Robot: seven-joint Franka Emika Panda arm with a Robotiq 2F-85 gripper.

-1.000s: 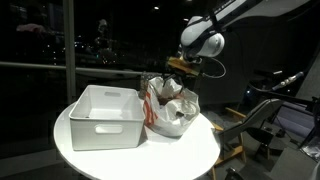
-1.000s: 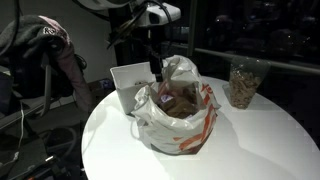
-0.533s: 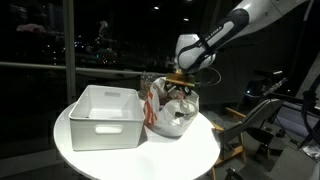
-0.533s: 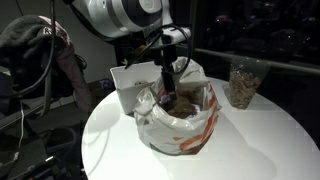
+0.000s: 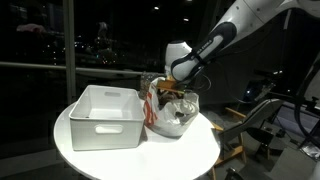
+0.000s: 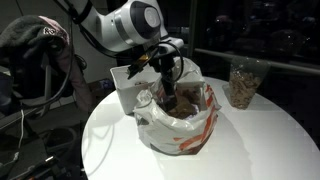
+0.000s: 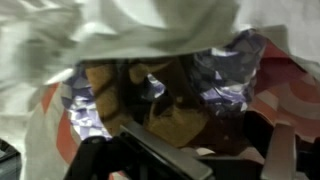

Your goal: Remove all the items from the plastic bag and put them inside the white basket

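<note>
A white plastic bag [image 5: 172, 115] with red print stands open on the round table, next to the white basket [image 5: 100, 117]. Both also show in an exterior view: the bag [image 6: 185, 125] and, behind it, the basket [image 6: 126, 82]. My gripper [image 6: 168, 97] reaches down into the bag's mouth. In the wrist view the gripper [image 7: 215, 152] is open, with its fingers [image 7: 150, 155] spread inside the bag. A brown packet [image 7: 170, 115] and silvery foil wrappers [image 7: 225, 75] lie just below them. The basket looks empty.
A clear jar [image 6: 241, 85] with brownish contents stands at the back of the round white table [image 6: 250, 145]. The table edge [image 5: 135, 165] is close to the basket. A chair with clothes [image 6: 45, 50] stands beside the table.
My arm has come down from above the bag, and the gripper has gone into its open mouth. The bag's rim has shifted slightly.
</note>
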